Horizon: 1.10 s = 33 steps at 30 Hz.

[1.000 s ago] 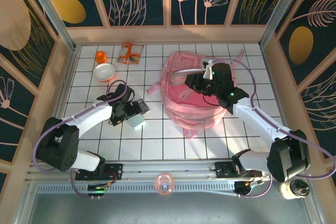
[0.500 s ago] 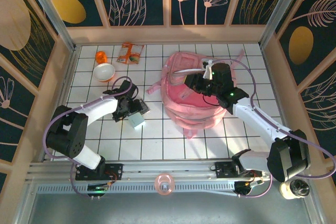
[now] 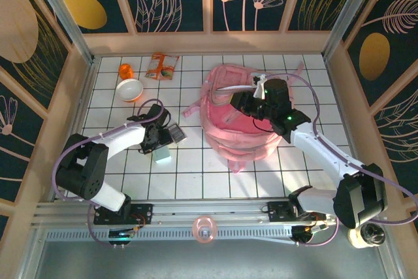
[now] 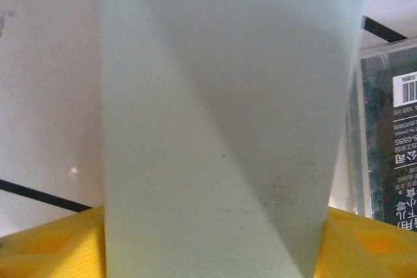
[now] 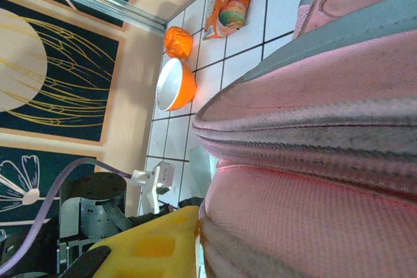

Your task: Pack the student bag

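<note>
The left gripper (image 3: 159, 143) has stayed nearly in place since a second ago, but the pale green block (image 3: 162, 155) has shifted a little down and left. In the left wrist view the block (image 4: 221, 128) stands between the yellow pads (image 4: 52, 245), which flank both its sides; whether they press on it I cannot tell. A dark barcoded packet (image 3: 177, 135) lies just beside it. The student bag (image 3: 228, 132) lies right of centre on the tiled table (image 3: 196, 181). The right gripper (image 3: 251, 101) rests on its top, pinching a fold of pink fabric. An orange bowl (image 3: 129, 89) and a snack pouch (image 3: 161, 66) sit at the far left
</note>
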Motion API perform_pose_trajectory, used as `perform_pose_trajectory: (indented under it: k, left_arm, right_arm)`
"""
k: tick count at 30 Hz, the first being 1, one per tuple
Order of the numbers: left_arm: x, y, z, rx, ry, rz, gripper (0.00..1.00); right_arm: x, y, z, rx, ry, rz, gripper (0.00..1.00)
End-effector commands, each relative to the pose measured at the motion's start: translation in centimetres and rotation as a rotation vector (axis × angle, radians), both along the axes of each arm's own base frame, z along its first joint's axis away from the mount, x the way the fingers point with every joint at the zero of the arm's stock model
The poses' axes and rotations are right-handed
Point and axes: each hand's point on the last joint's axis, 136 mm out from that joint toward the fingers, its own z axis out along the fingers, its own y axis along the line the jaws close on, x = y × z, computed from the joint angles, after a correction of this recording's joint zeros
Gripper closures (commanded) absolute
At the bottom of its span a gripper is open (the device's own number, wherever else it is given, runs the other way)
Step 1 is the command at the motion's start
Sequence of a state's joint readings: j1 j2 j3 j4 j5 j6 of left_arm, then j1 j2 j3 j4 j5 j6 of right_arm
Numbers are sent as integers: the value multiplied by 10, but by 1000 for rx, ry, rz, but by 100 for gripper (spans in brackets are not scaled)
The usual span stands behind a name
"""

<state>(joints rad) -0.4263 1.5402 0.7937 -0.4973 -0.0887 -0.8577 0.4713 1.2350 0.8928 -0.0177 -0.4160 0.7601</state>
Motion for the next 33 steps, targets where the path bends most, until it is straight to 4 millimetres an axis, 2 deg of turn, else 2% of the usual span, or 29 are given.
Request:
perform_pose_trajectory:
  k: [1, 5, 10, 13, 17, 21, 24, 27, 30, 32, 33]
  left_arm:
    - [1, 1, 6, -8, -19, 4, 39]
    - [4, -4, 28, -48, -81, -9, 50]
    - [13, -17, 75, -144, -193, -13, 51]
    - [17, -48, 113, -333, -282, -19, 52]
    - [13, -103, 158, -472, -390, -201, 52]
    - [-5, -143, 163, -543, -359, -323, 51]
    - [-17, -171, 171, -666, -365, -339, 51]
    - [-17, -195, 186, -794, -380, -318, 51]
    - [-12, -218, 199, -837, -382, -339, 49]
    - [-10, -228, 195, -842, -340, -340, 48]
    - [-10, -231, 185, -840, -307, -327, 48]
  right_arm:
    - [-2, 6, 45, 42, -139, 28, 82]
    - [-1, 7, 40, 37, -130, 33, 82]
    - [1, 5, 48, 62, -143, 38, 82]
    - [6, 1, 60, 91, -162, 24, 82]
    - [10, -2, 70, 103, -177, 31, 82]
    - [13, -5, 77, 114, -182, 25, 82]
    - [15, -5, 84, 130, -188, 19, 82]
    - [14, -1, 88, 153, -191, 39, 83]
    - [15, 0, 89, 156, -189, 39, 82]
    - [15, 2, 90, 160, -185, 47, 83]
    - [15, 3, 91, 162, -188, 51, 82]
